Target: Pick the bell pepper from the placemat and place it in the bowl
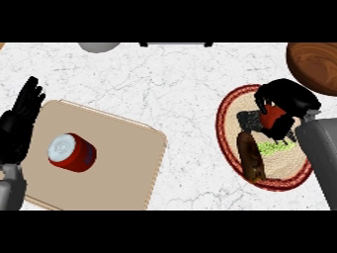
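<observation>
The red bell pepper (273,116) shows between the curled fingers of my right hand (287,101), over the upper part of the oval, red-rimmed placemat (229,101) at the right. Most of the pepper is hidden by the hand. A green patch (276,147) and a dark brown shape (250,157) lie on the mat just below it. The brown wooden bowl (324,66) stands at the back right corner, just beyond the hand. My left hand (18,123) rests open at the left edge, fingers pointing up.
A tan cutting board (120,163) lies at the front left, with a red can with a white top (72,152) on it. A grey round object (99,46) and a dark-framed item (176,44) sit at the back edge. White marble counter (186,99) lies between board and mat.
</observation>
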